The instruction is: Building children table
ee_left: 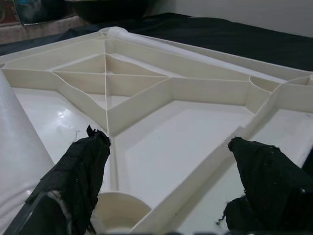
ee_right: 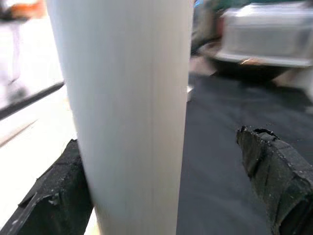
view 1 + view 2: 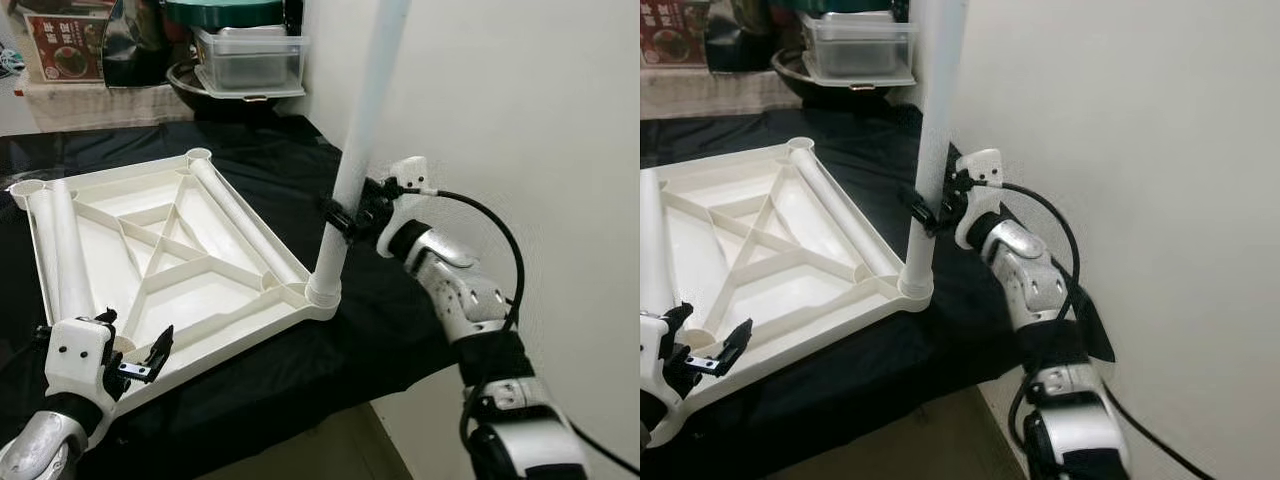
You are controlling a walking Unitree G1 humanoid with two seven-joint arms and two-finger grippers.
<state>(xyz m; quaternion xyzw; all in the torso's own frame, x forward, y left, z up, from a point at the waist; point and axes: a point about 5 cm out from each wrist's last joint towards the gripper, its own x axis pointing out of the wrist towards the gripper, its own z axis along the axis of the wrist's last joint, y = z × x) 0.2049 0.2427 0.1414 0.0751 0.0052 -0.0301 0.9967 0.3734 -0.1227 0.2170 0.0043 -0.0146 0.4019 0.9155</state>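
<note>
White leg upright in tabletop socket, right claw wide around it, left claw wide

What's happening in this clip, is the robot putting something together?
Yes. An upside-down white plastic tabletop lies on a black cloth. One white leg stands upright in the tabletop's near right corner socket, and the right gripper sits around it partway up, its fingers open in the right wrist view. The left gripper hovers open over the near left corner socket. Three more legs lie loose inside the tabletop.
</note>
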